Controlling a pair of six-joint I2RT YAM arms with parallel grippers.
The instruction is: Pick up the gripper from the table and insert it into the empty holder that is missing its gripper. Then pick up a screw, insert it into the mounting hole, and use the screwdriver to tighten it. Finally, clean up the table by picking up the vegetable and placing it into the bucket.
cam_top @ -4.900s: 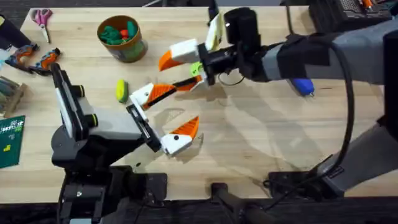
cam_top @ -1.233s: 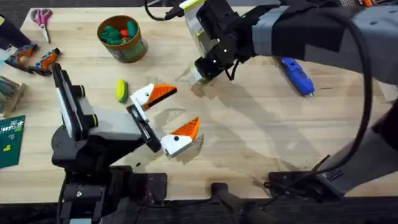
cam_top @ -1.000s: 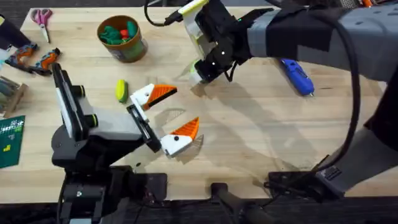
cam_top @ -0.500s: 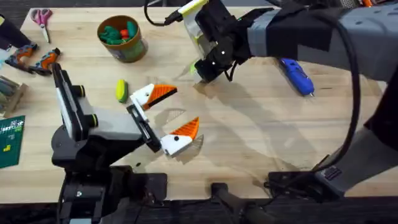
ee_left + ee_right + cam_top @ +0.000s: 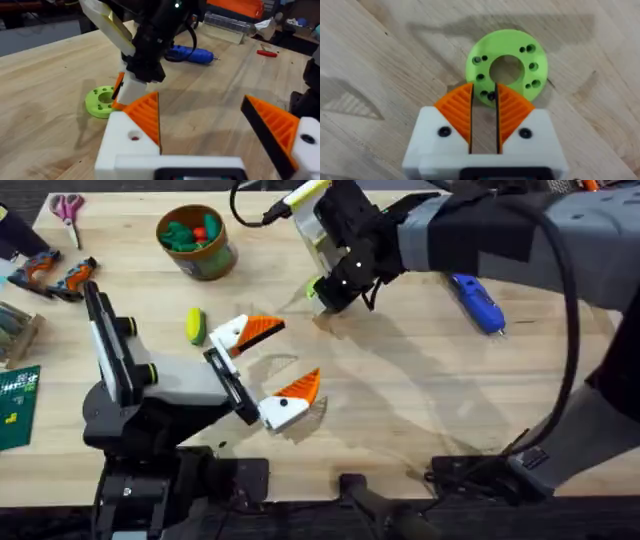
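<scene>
My right gripper (image 5: 326, 296) reaches across to the back middle and stands over a round green disc (image 5: 507, 67). Its orange pads are almost together, with a small dark hole (image 5: 491, 95) between their tips at the disc's edge. My left gripper (image 5: 296, 352) rests open in front of it. Both of its white finger blocks (image 5: 130, 142) carry orange wedge pads, so I cannot tell which one is the holder. The blue screwdriver (image 5: 478, 302) lies to the right of the right gripper. The yellow-green vegetable (image 5: 195, 325) lies left of the left gripper. The tan bucket (image 5: 212, 260) stands behind the vegetable.
Pink scissors (image 5: 68, 208) and orange-handled pliers (image 5: 55, 275) lie at the back left. A green circuit board (image 5: 18, 405) sits at the left edge. The bucket holds green and red toy pieces. Clear boxes (image 5: 227, 24) stand beyond the screwdriver.
The right arm swung from beside the left gripper back over the green disc, and its fingers closed. In the last second it sank slightly onto the disc. The left arm stayed put.
</scene>
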